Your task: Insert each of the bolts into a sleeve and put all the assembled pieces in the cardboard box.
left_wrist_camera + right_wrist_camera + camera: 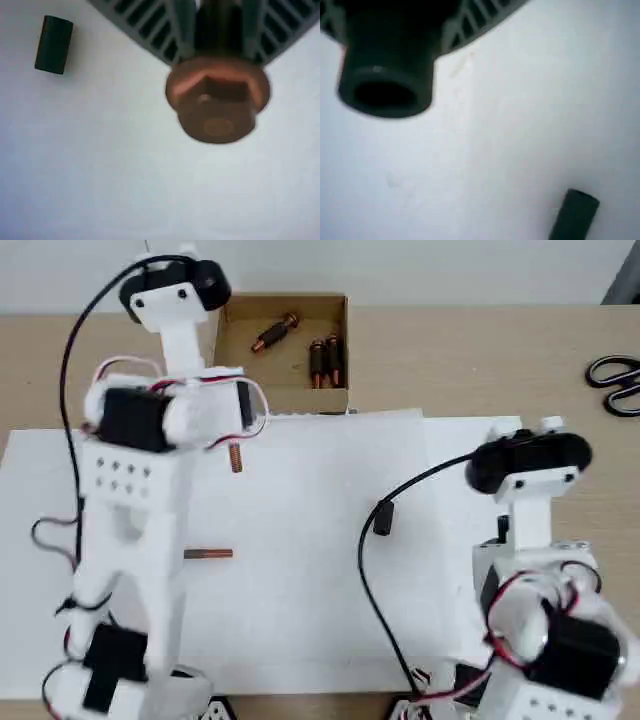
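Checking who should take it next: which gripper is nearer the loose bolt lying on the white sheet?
Left. The left gripper, shut on another bolt, hangs just boxward of the loose bolt. The right gripper, holding a sleeve, is across the sheet.

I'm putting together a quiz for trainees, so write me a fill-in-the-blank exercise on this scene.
1. The left gripper is shut on a copper-coloured ____.
2. The right gripper is shut on a black ____.
3. The assembled pieces lie inside the cardboard ____.
Missing words: bolt; sleeve; box.
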